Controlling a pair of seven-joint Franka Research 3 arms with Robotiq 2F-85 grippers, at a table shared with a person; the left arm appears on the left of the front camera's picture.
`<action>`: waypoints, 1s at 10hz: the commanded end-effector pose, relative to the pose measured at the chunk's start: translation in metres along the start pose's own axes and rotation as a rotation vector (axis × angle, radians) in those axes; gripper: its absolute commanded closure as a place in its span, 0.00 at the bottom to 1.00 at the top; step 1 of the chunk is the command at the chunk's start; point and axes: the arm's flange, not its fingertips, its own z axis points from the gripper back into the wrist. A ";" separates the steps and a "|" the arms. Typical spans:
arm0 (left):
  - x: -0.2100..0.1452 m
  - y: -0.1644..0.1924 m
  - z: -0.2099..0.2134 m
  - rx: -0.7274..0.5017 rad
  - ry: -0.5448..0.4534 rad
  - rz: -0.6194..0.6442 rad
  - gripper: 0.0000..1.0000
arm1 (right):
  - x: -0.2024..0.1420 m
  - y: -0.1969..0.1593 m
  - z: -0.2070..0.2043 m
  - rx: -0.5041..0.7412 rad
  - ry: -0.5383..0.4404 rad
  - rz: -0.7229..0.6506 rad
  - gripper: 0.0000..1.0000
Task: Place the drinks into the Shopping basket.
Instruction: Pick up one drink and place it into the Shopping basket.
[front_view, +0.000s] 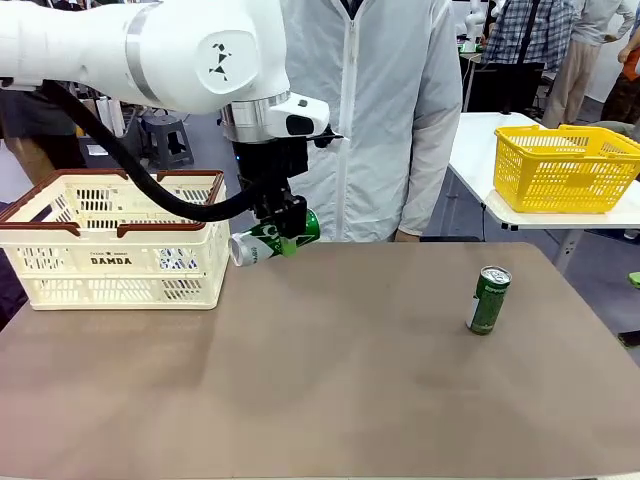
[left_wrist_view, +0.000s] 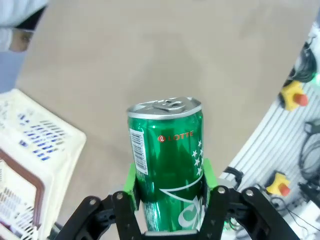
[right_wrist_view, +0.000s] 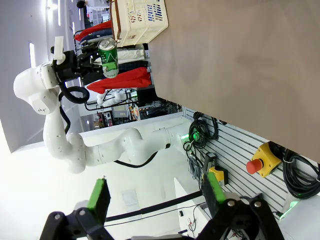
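Okay, counting two green drinks in total. Spotting one green can (front_view: 270, 243) gripped sideways by the left fingers (left_wrist_view: 131, 180), with the green pads clamped on its lower body and its silver top aimed away from the Shopping basket (front_view: 110, 262). Hanging above the counter (front_view: 330, 380), just beside that basket's right wall. Seeing the second can (front_view: 488, 299) upright on the counter's right side, well apart from the basket.

Counting two baskets too: the cream one with the brown rim on the counter's left, plus a yellow basket (front_view: 560, 170) on a separate white table (front_view: 475, 160) farther back. Catching something blue through the cream basket's slots, can't tell what. Can't tell the yellow one's contents either.

Finding the right fingers (right_wrist_view: 99, 195) spread wide, gripping nothing.
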 end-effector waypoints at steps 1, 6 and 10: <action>0.013 -0.007 -0.003 -0.010 0.010 -0.058 1.00 | 0.002 0.007 0.000 0.019 -0.010 -0.008 0.00; 0.006 0.049 0.036 -0.032 -0.060 0.246 1.00 | 0.002 0.007 0.000 0.019 -0.010 -0.008 0.00; -0.066 0.199 0.082 -0.129 -0.252 0.629 1.00 | 0.002 0.007 0.000 0.019 -0.010 -0.008 0.00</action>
